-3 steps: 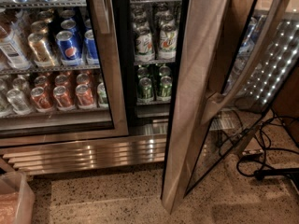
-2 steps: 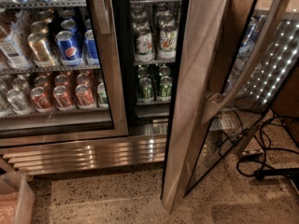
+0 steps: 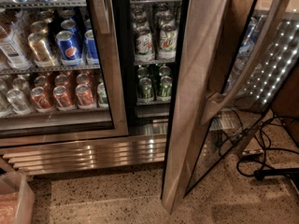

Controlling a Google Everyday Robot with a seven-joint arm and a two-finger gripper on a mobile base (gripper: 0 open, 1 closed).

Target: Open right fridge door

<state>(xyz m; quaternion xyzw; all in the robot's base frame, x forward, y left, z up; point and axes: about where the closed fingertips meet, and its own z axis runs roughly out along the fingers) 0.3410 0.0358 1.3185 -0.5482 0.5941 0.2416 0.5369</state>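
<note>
The right fridge door (image 3: 196, 101) stands swung well out from the cabinet, its wide brushed-steel frame edge facing me and its glass pane angled away to the right. Its long bowed steel handle (image 3: 247, 64) runs diagonally from the upper right down to the frame. Behind the opening, shelves of green and white bottles and cans (image 3: 154, 85) are exposed. My gripper is out of view; no part of the arm shows in the camera view.
The left door (image 3: 112, 78) is closed over Pepsi cans (image 3: 69, 45) and red cans. A steel vent grille (image 3: 88, 155) runs along the base. A plastic bin (image 3: 14, 199) sits bottom left. Black cables (image 3: 266, 162) lie on the speckled floor right, under a lit LED panel (image 3: 275, 64).
</note>
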